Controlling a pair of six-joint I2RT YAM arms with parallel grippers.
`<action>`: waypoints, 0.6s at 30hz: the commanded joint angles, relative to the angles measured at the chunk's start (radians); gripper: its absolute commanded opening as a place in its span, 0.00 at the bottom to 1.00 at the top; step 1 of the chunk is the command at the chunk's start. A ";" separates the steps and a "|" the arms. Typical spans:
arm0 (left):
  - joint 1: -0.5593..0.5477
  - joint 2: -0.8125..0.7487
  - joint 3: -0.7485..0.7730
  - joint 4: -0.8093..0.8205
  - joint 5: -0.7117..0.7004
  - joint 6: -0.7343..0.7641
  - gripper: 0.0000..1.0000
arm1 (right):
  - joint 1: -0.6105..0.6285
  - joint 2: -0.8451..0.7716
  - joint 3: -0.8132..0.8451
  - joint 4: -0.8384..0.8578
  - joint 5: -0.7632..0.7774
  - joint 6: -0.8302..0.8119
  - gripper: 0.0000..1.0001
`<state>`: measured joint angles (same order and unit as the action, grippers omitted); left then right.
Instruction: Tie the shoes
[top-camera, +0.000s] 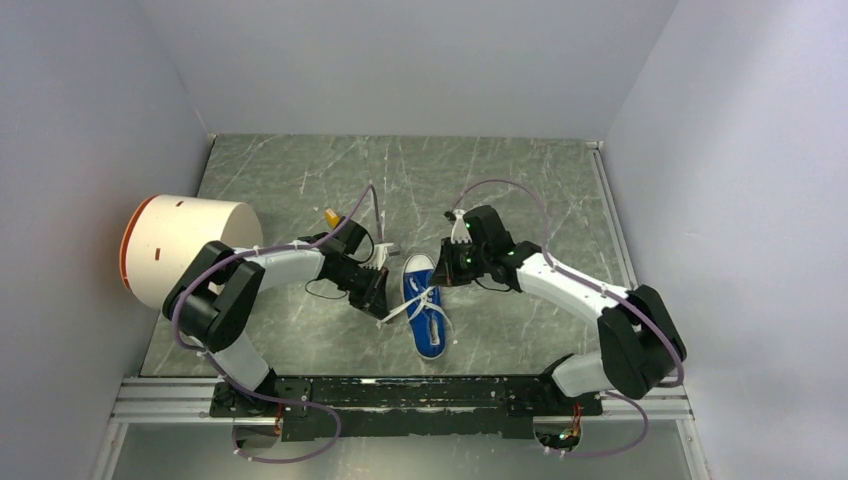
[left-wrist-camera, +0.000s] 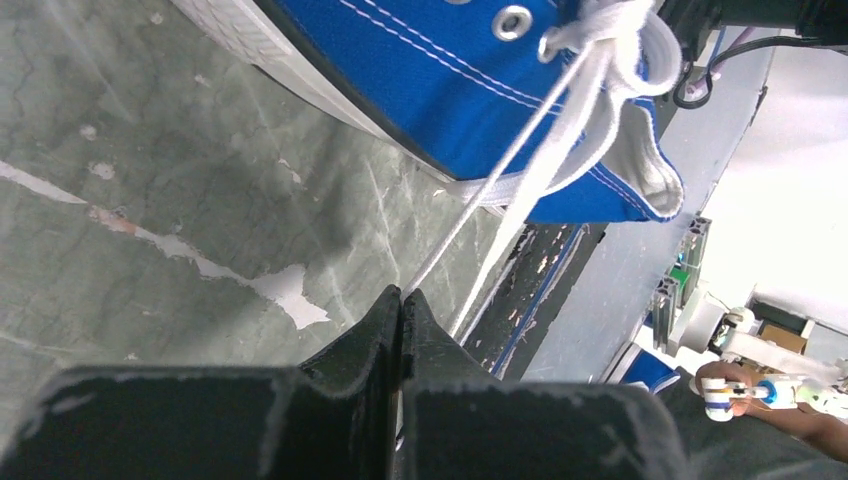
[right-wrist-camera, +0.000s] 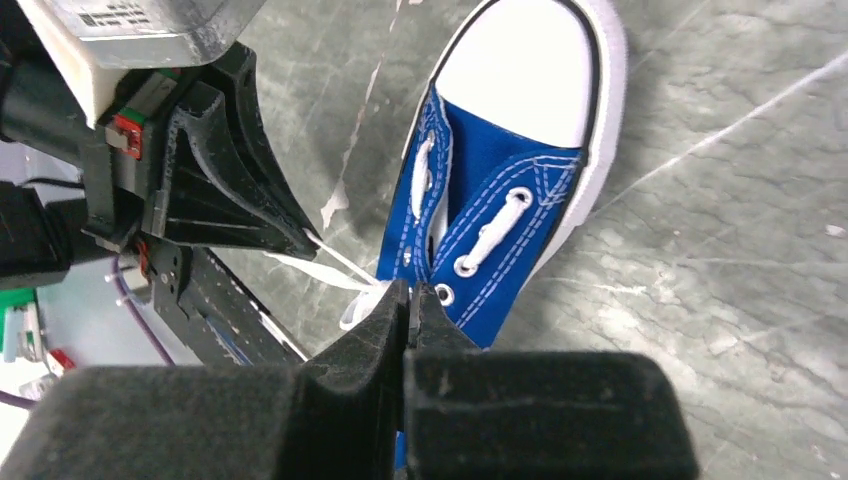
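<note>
Green marbled surface (top-camera: 300, 180) carries the blue shoe (top-camera: 428, 318) near the middle of its near edge. The left hand (left-wrist-camera: 402, 300) pinches a taut lace (left-wrist-camera: 520, 150). The right hand (right-wrist-camera: 410, 300) is pressed together by the eyelets (right-wrist-camera: 466, 266), and I cannot tell whether it has caught a lace. No bow shows, so most of the tying looks left.

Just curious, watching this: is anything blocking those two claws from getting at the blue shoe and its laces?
Nothing visible does. The left gripper is shut on a lace, and the right gripper is shut right at the sneaker; whether it caught a lace is unclear.
</note>
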<state>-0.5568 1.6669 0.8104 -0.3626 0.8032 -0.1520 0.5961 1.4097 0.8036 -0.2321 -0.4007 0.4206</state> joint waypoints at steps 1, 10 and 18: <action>0.005 0.002 -0.004 -0.088 -0.077 0.000 0.05 | -0.049 -0.041 -0.046 -0.011 0.087 0.073 0.00; 0.005 0.043 -0.025 -0.110 -0.197 -0.048 0.05 | -0.220 -0.058 -0.209 0.137 0.001 0.136 0.00; 0.005 0.086 -0.058 -0.095 -0.251 -0.073 0.05 | -0.287 -0.002 -0.267 0.228 -0.075 0.132 0.00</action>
<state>-0.5648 1.7267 0.8085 -0.3302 0.6872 -0.2226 0.3771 1.3792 0.5705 -0.0536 -0.5549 0.5781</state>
